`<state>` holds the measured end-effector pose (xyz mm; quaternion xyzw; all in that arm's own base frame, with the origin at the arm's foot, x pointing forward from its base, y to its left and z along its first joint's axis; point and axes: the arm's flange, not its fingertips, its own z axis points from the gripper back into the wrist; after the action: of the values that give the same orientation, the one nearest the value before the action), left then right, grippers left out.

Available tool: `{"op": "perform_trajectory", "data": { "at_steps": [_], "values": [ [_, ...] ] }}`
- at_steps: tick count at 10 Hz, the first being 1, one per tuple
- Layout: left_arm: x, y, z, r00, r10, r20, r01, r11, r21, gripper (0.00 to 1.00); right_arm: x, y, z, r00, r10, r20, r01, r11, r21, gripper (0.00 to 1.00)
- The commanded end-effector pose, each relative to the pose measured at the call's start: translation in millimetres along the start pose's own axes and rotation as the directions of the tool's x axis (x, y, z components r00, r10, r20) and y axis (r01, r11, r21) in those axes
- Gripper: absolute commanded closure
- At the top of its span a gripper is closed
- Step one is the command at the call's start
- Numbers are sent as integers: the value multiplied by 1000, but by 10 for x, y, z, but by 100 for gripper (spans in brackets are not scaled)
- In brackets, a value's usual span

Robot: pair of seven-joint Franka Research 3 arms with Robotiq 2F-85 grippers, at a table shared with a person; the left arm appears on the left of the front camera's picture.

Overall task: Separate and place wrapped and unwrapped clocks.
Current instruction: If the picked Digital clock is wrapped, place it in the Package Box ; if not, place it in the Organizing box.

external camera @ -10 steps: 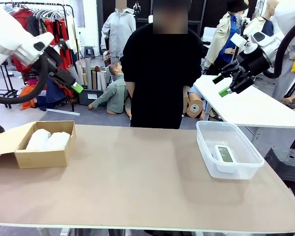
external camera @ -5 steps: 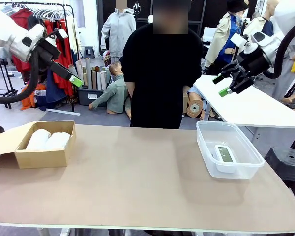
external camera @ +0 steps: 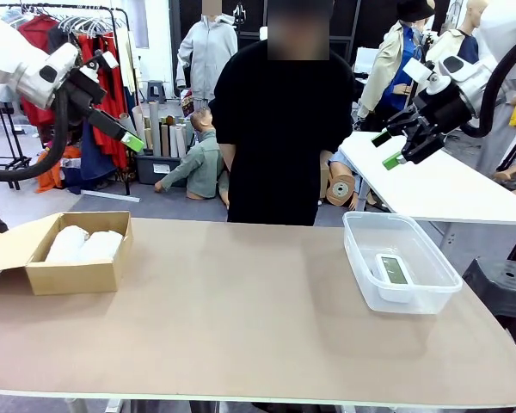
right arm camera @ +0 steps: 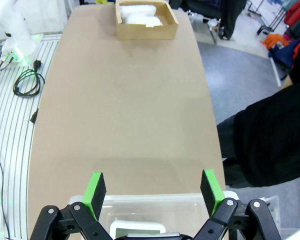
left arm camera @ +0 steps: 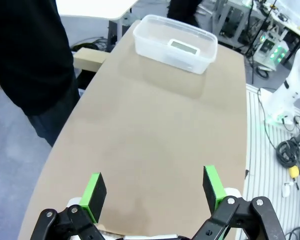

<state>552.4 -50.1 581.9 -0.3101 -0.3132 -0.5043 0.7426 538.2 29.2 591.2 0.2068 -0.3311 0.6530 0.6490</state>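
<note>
Lying side by side in the open cardboard box (external camera: 77, 267) at your left were the two wrapped clocks (external camera: 84, 245); you would have found their crinkly wrapping soft and slippery, so a grip across each bundle's middle looked safest. The bare digital clock (external camera: 395, 270) lay flat in the clear plastic tub (external camera: 361, 249) at your right, screen up, long axis running away from you; rigid and smooth, it seemed best taken across its short sides. Your left gripper (external camera: 129, 138) and right gripper (external camera: 387, 149) hung high above the table (external camera: 241, 318), both spread wide and empty.
</note>
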Motion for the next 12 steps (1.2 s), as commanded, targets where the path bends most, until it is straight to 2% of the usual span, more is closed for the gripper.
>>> {"op": "perform_trajectory", "data": {
  "at_steps": [1,3,6,7,9,12],
  "values": [
    [42,-71,-2,990,-138,-6,137,990,-13,0,12,0,9,1000,3,0,-3,1000,-1,0],
    [16,-39,-23,963,-267,-18,263,957,-122,0,12,0,9,1000,3,0,-3,1000,-1,0],
    [40,-56,-65,925,-381,-17,377,920,-105,0,12,0,9,1000,3,0,-3,1000,-1,0],
    [41,-61,-49,910,-415,-7,411,902,-136,0,12,0,9,1000,3,0,-3,1000,-1,0],
    [42,-107,-71,906,-423,-6,418,896,-152,0,12,0,9,1000,3,0,-3,1000,-1,0],
    [55,-67,-59,913,-406,-25,404,913,-54,0,12,0,9,1000,3,0,-3,1000,-1,0]
  ]
}}
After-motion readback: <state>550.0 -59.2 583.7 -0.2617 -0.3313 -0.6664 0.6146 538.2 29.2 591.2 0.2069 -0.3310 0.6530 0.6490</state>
